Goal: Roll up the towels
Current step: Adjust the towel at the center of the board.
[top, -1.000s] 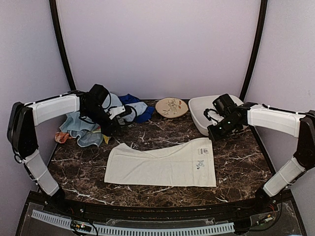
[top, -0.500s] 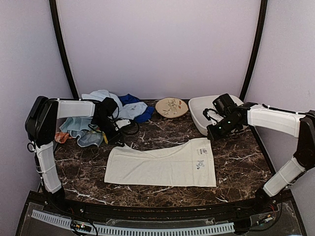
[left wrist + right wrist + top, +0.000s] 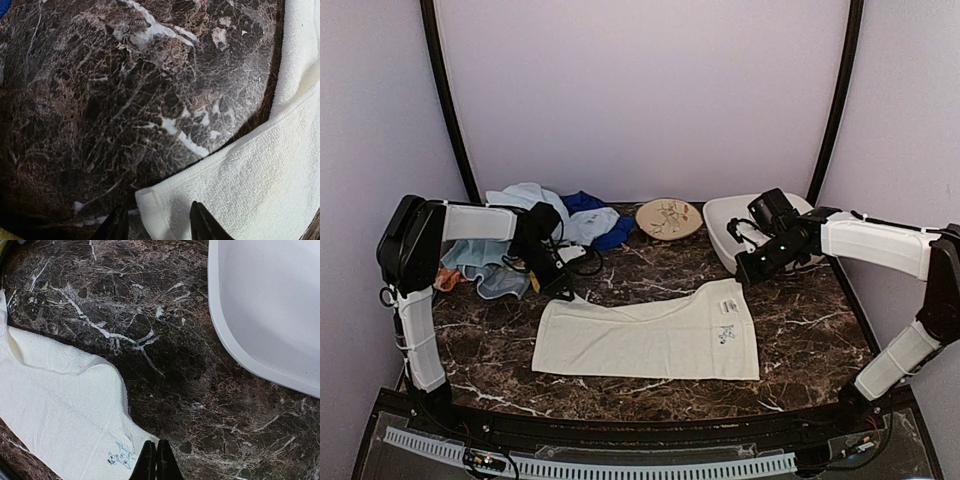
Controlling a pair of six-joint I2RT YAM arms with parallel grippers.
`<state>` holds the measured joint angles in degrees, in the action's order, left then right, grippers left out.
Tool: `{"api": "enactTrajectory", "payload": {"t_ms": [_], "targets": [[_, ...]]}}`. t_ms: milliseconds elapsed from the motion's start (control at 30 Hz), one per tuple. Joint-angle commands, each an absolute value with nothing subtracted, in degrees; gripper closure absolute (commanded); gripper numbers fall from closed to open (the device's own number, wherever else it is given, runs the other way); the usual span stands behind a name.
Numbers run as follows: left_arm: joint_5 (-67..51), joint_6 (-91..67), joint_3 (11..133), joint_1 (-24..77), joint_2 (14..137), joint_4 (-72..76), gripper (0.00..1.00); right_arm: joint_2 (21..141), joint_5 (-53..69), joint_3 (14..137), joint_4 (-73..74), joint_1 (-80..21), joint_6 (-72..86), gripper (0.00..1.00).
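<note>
A cream-white towel (image 3: 650, 335) lies spread flat in the middle of the table. My left gripper (image 3: 561, 290) is low at its far left corner. In the left wrist view the gripper (image 3: 157, 227) is open, its two fingers either side of that towel corner (image 3: 150, 205). My right gripper (image 3: 747, 274) holds the towel's far right corner. In the right wrist view it (image 3: 154, 461) is shut on the towel's corner (image 3: 65, 410). More towels lie piled at the back left: light blue (image 3: 525, 197), royal blue (image 3: 592, 212), pale green (image 3: 485, 268).
A white plastic tub (image 3: 725, 225) stands at the back right, just behind my right gripper; it also shows in the right wrist view (image 3: 270, 305). A round beige patterned plate (image 3: 669, 217) sits at the back centre. Side walls stand close on both sides.
My left gripper has come down from the towel pile to the cream towel's far left corner. My right gripper has shifted slightly left with the towel's right corner.
</note>
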<state>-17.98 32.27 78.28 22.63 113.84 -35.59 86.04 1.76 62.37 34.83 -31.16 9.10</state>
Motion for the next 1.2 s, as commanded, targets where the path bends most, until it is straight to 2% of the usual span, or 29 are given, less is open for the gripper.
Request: {"api": "enactTrajectory", "payload": {"t_ms": [0,433,633,900,1167], "targets": [[-19.15,30.92,79.29,22.67,115.09,-35.74,0.57,86.28,2.29,64.07,33.79,-31.94,9.93,1.00],[-18.99,28.45,78.92,23.89,115.20,-37.10,0.77,85.86,2.72,64.18,33.66,-32.25,10.12,1.00],[-17.76,26.72,78.37,24.44,111.98,-36.61,1.00,85.86,2.28,64.03,33.95,-32.26,9.93,1.00],[-16.61,26.28,78.32,24.41,106.38,-36.26,1.00,85.39,0.94,63.24,34.27,-32.25,10.14,1.00],[-16.87,25.57,72.82,22.18,99.47,-31.62,1.00,85.25,-1.51,63.65,35.44,-30.12,10.66,1.00]]}}
